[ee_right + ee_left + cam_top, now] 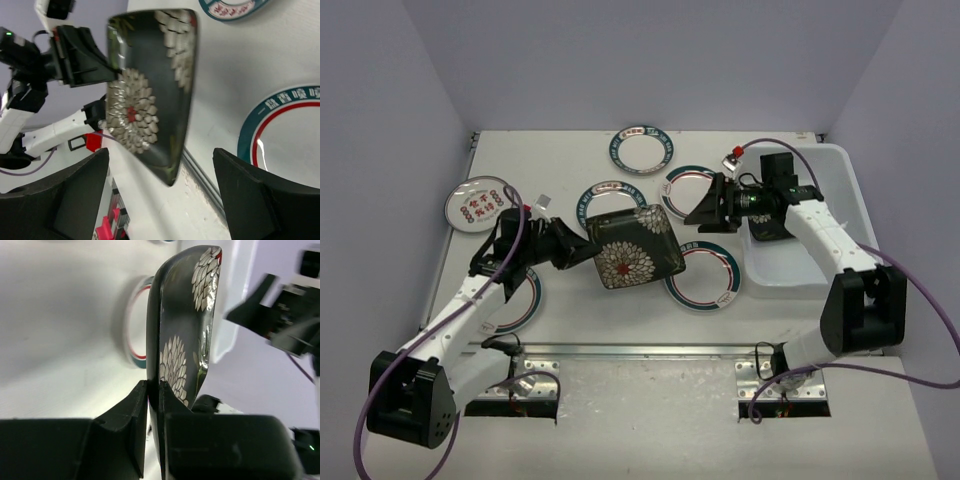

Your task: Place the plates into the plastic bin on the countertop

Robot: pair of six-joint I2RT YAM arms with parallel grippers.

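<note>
Left pincer (582, 247) pinching black floral square plate (635, 250), right pincer (703, 213) spread beside it, plastic bin (788, 268) behind, contents unclear.

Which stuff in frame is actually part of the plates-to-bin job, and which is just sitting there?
Part of the job:
- black floral plate, lifted, clamped in the left jaws
- teal-rimmed round plates
- red-medallion plate
- plastic bin
- countertop

Just there:
- metal rail
- mounting brackets
</note>
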